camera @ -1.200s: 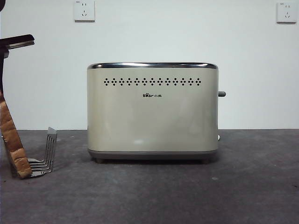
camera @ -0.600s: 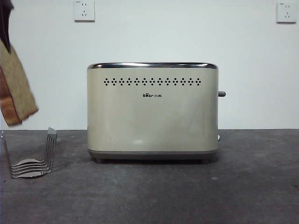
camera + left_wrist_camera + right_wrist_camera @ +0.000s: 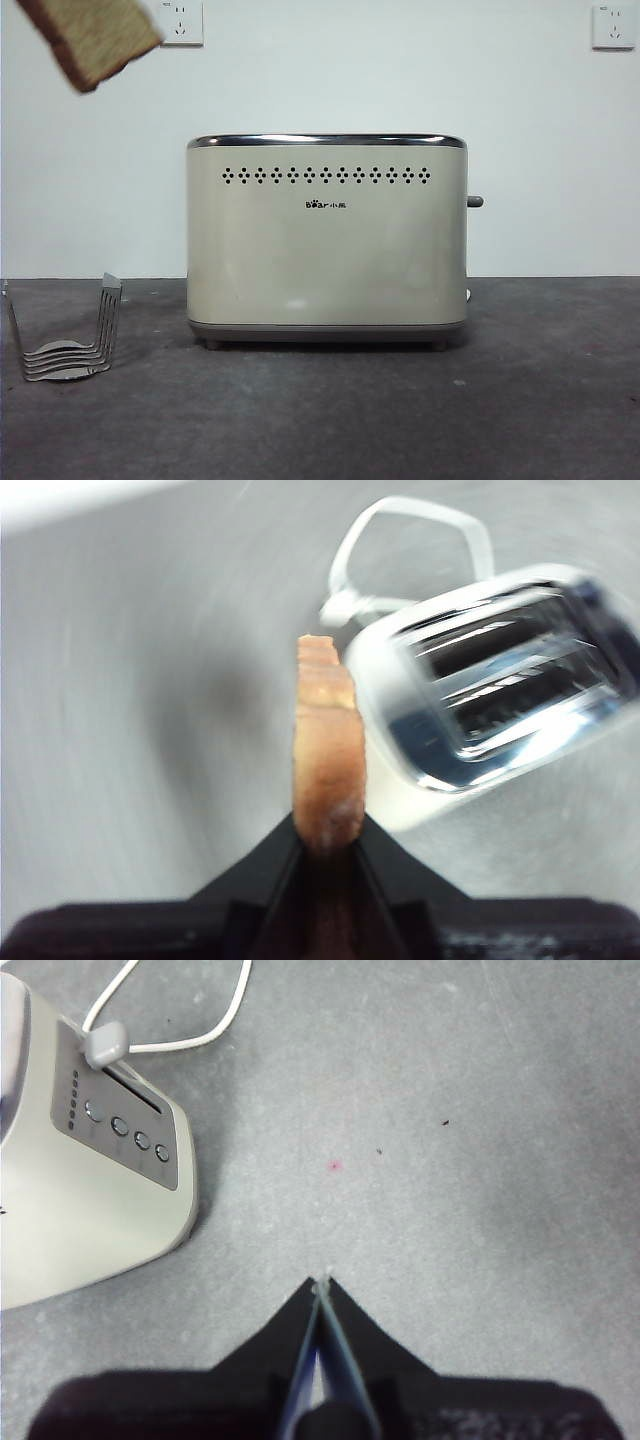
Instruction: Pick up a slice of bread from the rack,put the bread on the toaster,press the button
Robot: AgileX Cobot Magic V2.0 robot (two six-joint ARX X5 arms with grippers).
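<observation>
High at the top left of the front view the slice of bread (image 3: 95, 38) hangs tilted in the air, well above the wire rack (image 3: 68, 340) and left of the cream toaster (image 3: 326, 240). In the left wrist view my left gripper (image 3: 328, 842) is shut on the bread (image 3: 326, 750), seen edge-on, with the toaster's two open slots (image 3: 500, 670) beyond it. The dark grey button (image 3: 474, 201) sticks out of the toaster's right end. My right gripper (image 3: 322, 1285) is shut on nothing above the table, beside the toaster's end panel (image 3: 120, 1135).
The rack stands bare at the front left on the dark table (image 3: 320, 410). A white power cord (image 3: 170, 1020) loops behind the toaster. Two wall sockets (image 3: 180, 22) sit high on the white wall.
The bread has risen out of the rack to the top left corner of the front view and moved a little to the right. The rack and toaster have not moved.
</observation>
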